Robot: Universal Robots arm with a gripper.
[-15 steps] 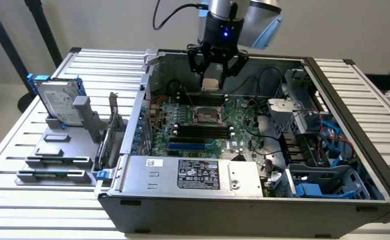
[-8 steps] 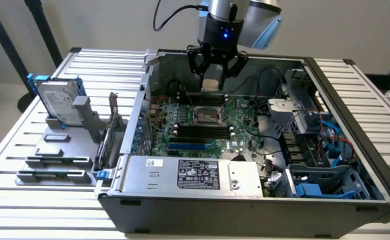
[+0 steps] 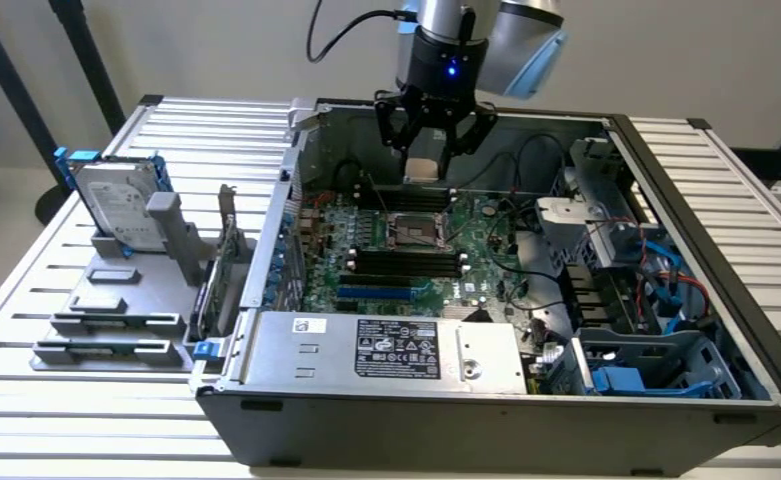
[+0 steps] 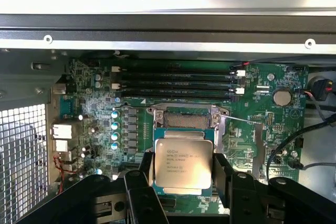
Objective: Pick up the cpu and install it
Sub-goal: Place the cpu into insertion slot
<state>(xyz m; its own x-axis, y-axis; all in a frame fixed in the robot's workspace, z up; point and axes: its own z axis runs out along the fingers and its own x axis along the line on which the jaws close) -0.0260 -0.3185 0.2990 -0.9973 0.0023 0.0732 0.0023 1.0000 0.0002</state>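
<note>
Wrist view, fingers (image 4: 220, 172) clamped on square cpu (image 4: 182, 165), dull silver top, printed lettering

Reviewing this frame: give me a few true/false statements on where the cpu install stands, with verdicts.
1. The gripper holds the cpu between its fingers. True.
2. The cpu is seated in the socket. False: the socket is empty, and the cpu hangs above the motherboard.
3. The hard drive stands on the grey holder outside the case. True.
4. The case is closed. False: it is open, with its inside exposed.
</note>
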